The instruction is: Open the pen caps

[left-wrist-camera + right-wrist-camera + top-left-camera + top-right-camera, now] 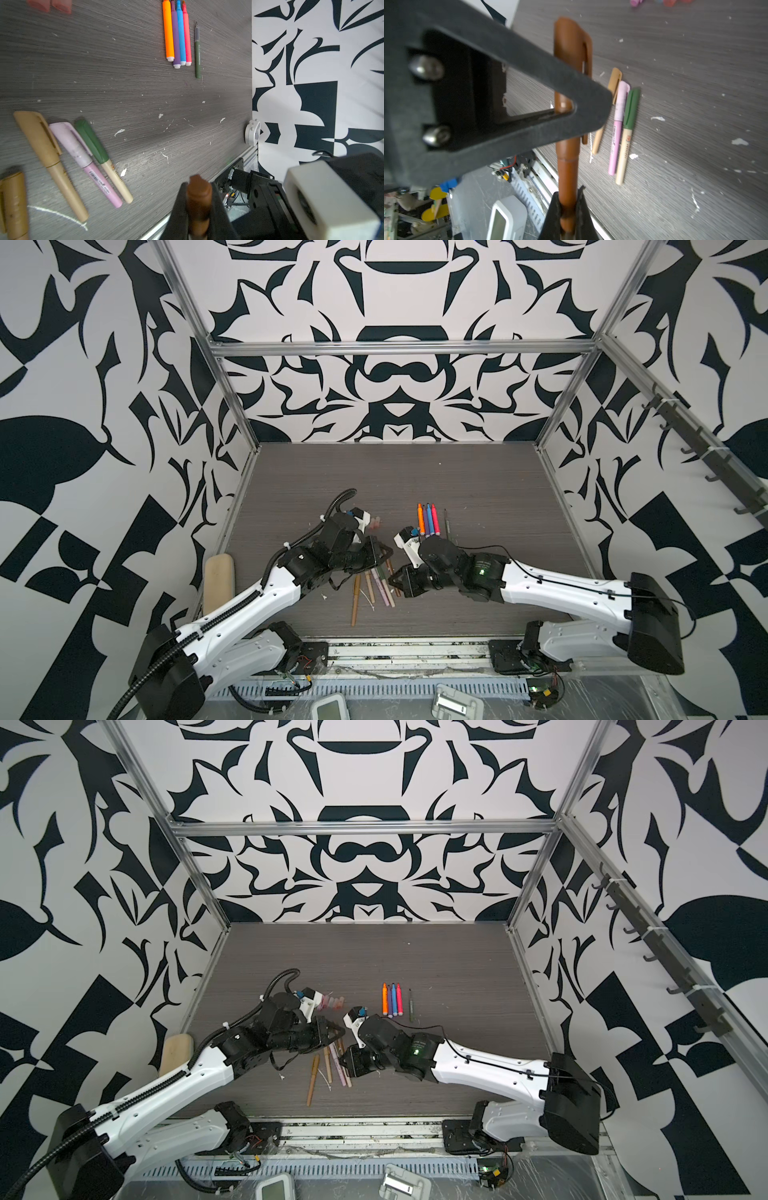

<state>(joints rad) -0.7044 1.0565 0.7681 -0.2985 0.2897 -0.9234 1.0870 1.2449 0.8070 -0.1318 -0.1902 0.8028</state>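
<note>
As the left pincer (198, 193) is clamping the clipped brown plastic cap (571, 45) and the right pincer (569, 202) is clamping its slim brown barrel (568, 168), pulling straight along the axis is looking wisest.

A brown pen (568, 172) with its brown cap (566, 45) on is held off the surface (478, 489), above the middle of the front edge. Under it, capped pens (374, 587) lie fanned out: tan (49, 158), lilac (87, 164) and cream with a green cap (101, 153). Right of centre, four uncapped markers (427, 519) in orange, purple, blue and pink lie touching, tips toward the far edge. An uncapped olive pen (197, 52) lies just beside them. Translucent pink loose caps (334, 1003) lie left of centre.
</note>
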